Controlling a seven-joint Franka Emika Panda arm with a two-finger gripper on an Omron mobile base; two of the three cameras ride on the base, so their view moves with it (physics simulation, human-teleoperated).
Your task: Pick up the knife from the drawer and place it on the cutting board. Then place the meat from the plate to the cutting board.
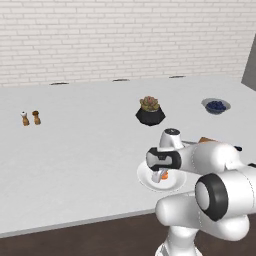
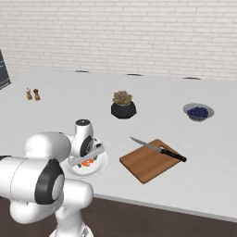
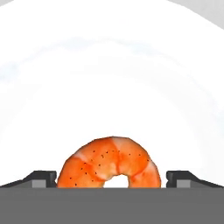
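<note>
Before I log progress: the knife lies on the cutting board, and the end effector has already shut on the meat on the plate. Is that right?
One thing is wrong: the end effector is open, not shut. The hand view shows its fingertips standing apart on either side of the meat, which lies on the plate. The knife does lie on the cutting board, as the right base view shows.
</note>
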